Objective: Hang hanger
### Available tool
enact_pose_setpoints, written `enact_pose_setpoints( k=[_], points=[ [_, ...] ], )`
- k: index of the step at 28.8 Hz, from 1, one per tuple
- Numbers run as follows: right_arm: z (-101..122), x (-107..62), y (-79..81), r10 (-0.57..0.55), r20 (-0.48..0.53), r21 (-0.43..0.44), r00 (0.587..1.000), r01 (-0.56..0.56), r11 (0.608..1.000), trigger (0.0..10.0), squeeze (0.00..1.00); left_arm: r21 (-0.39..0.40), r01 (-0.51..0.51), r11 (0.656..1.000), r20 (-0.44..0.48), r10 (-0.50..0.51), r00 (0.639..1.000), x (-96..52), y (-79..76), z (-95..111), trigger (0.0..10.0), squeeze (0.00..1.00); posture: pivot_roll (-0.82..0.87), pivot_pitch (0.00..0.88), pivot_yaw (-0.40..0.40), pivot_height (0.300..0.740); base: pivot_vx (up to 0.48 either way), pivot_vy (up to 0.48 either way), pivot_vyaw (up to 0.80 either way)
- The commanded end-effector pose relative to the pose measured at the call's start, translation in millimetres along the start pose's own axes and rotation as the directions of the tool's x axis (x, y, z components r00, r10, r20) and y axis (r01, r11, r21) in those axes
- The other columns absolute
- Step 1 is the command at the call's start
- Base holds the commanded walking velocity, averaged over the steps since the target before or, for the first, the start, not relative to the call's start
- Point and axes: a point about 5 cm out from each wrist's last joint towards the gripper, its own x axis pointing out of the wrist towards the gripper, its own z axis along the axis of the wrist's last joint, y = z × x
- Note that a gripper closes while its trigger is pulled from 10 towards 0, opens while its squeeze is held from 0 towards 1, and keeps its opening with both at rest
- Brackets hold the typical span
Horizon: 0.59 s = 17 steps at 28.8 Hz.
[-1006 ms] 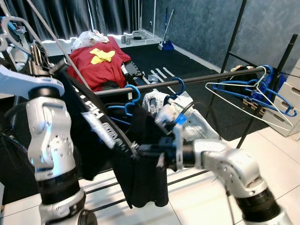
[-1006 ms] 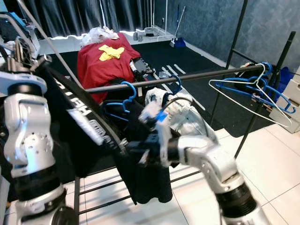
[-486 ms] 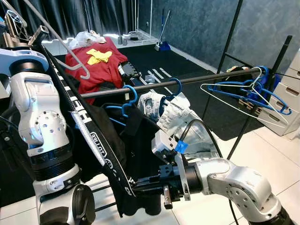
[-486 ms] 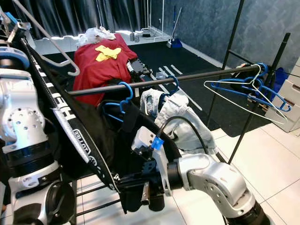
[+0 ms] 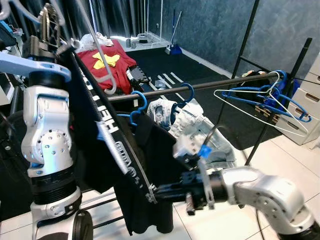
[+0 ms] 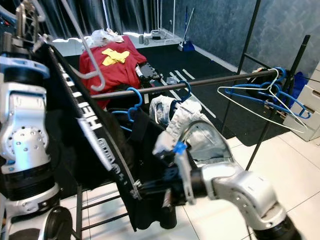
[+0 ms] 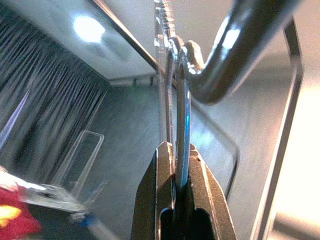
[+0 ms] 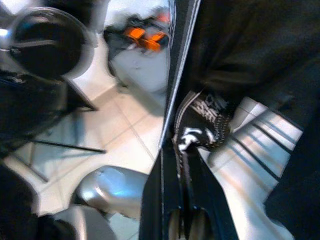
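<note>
Left end effector (image 7: 182, 170) clamps the hanger (image 7: 181, 110); right end effector (image 8: 182, 165) pinches the black garment (image 5: 150, 170).

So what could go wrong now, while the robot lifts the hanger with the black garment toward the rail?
1. The white hanger hook is beside the rail, not over it. If the left gripper releases now, the hanger would probably drop.
2. The right gripper pinches the black garment hem, which looks taut, so pulling may slide it off the hanger.
3. The blue hangers hang near the landing spot and could tangle.
</note>
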Motion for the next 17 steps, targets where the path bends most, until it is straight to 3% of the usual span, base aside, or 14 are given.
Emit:
enact_pose_setpoints(
  k=[1, 4, 5, 6, 8, 9, 11, 17],
  points=[
    [1.9, -33.1, -27.6, -0.193, 0.009, 0.019, 0.981, 0.193, 0.981, 0.0, 0.00, 0.152, 0.061, 0.987, -0.025, -0.058, 0.998, -0.6, 2.5, 4.3, 10.0, 0.00, -0.20, 0.000, -0.024, 0.740, 0.000, 0.000, 0.00],
    [1.9, -33.1, -27.6, -0.193, 0.009, 0.019, 0.981, 0.193, 0.981, 0.0, 0.00, 0.152, 0.061, 0.987, -0.025, -0.058, 0.998, -0.6, 2.5, 4.3, 10.0, 0.00, -0.20, 0.000, -0.024, 0.740, 0.000, 0.000, 0.00],
    [3.8, -44.0, -35.5, -0.253, 0.015, 0.020, 0.967, 0.252, 0.967, 0.0, 0.00, 0.193, 0.081, 0.978, -0.046, -0.073, 0.996, -2.1, 4.5, 2.9, 10.0, 0.00, -0.20, 0.000, -0.024, 0.740, 0.000, 0.000, 0.00],
    [3.8, -44.0, -35.5, -0.253, 0.015, 0.020, 0.967, 0.252, 0.967, 0.0, 0.00, 0.193, 0.081, 0.978, -0.046, -0.073, 0.996, -2.1, 4.5, 2.9, 10.0, 0.00, -0.20, 0.000, -0.024, 0.740, 0.000, 0.000, 0.00],
    [11.4, -81.0, -56.1, -0.429, 0.041, 0.026, 0.902, 0.428, 0.903, 0.0, 0.00, 0.268, 0.110, 0.957, -0.104, -0.085, 0.991, -5.6, 11.2, 0.1, 10.0, 0.00, -0.20, 0.000, -0.021, 0.740, 0.000, 0.000, 0.00],
    [11.4, -81.0, -56.1, -0.429, 0.041, 0.026, 0.902, 0.428, 0.903, 0.0, 0.00, 0.268, 0.110, 0.957, -0.104, -0.085, 0.991, -5.6, 11.2, 0.1, 10.0, 0.00, -0.20, 0.000, -0.021, 0.740, 0.000, 0.000, 0.00],
    [15.3, -104.5, -65.3, -0.525, 0.054, 0.030, 0.849, 0.524, 0.851, 0.0, 0.00, 0.276, 0.114, 0.954, -0.120, -0.084, 0.989, -6.9, 14.2, 1.0, 10.0, 0.00, -0.20, 0.000, -0.022, 0.740, 0.000, 0.000, 0.00],
    [17.2, -119.3, -70.4, -0.583, 0.063, 0.037, 0.810, 0.581, 0.813, 0.0, 0.00, 0.273, 0.118, 0.955, -0.129, -0.085, 0.988, -8.2, 14.6, 2.4, 10.0, 0.00, -0.20, 0.000, -0.021, 0.740, 0.000, 0.000, 0.00]
  ],
)
